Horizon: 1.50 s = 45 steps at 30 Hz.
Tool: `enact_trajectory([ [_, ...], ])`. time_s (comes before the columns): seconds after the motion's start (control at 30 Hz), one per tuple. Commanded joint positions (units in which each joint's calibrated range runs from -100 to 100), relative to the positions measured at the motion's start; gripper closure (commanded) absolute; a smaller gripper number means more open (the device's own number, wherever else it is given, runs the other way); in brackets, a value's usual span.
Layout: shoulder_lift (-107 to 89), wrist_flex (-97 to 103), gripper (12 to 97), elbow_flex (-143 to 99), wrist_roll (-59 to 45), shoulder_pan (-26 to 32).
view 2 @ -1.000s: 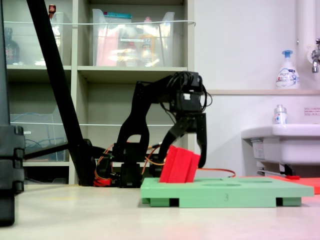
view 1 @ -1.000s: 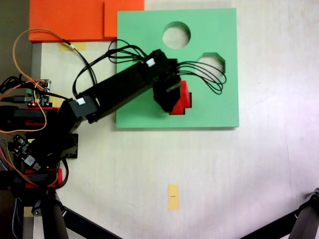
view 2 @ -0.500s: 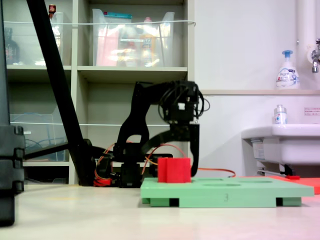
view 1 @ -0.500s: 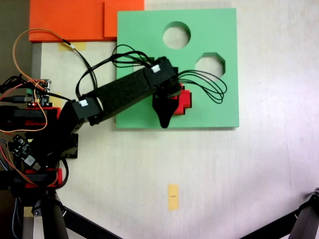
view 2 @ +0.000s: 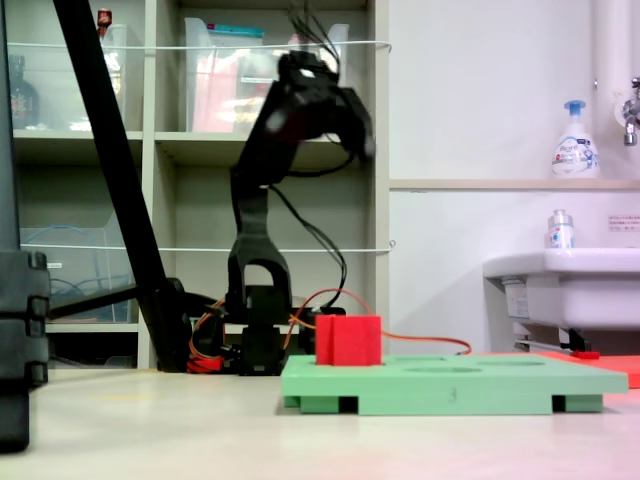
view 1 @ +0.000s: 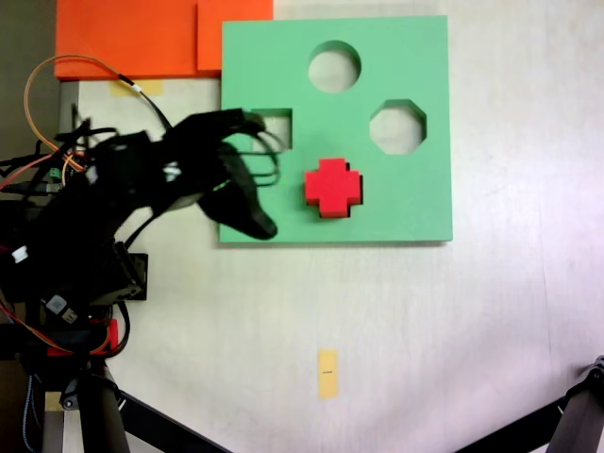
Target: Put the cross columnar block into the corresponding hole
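The red cross columnar block (view 1: 332, 186) stands upright in the plus-shaped cutout of the green foam board (view 1: 415, 203), covering the corresponding hole. From the side, the block (view 2: 348, 341) sticks up well above the board (view 2: 480, 385). Nothing touches it. My gripper (view 1: 253, 219) is blurred over the board's left edge, left of the block. Seen from the side, the gripper (view 2: 358, 135) hangs high above the board, near shelf height. Its jaws are too blurred to read.
The board also has a round cutout (view 1: 334, 67), an octagonal cutout (view 1: 397, 127) and a square cutout (view 1: 280, 125) partly under the arm. Orange foam sheets (view 1: 142, 38) lie at the top left. A yellow tape strip (view 1: 327, 373) marks the table. Tripod legs (view 1: 578, 420) stand at the bottom corners.
The gripper has let go of the block and swung up and back toward the base. The block, tilted a second ago, stands straight in the cutout.
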Motion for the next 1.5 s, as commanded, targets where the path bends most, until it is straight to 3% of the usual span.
enact_trajectory([
  [0.0,-13.8,-2.2,37.6,3.3,-12.7,-4.6],
  [0.07,-21.8,-2.2,54.8,0.9,-22.5,-11.9],
  [0.13,-28.2,1.9,55.2,-6.2,-25.9,-15.1],
  [0.27,-33.7,16.0,55.2,-30.9,-34.7,-15.9],
  [0.37,-33.7,21.9,55.2,-47.3,-35.4,-17.9],
  [0.53,-33.7,33.4,55.2,-72.8,-35.6,-17.3],
  [0.77,-33.7,75.5,55.2,-116.0,-37.1,-15.4],
  [0.93,-33.7,93.7,55.1,-134.0,-37.7,-13.7],
  [1.03,-33.7,106.1,55.2,-135.2,-40.5,-13.6],
  [1.47,-33.7,98.1,60.3,-135.2,-42.0,-12.9],
])
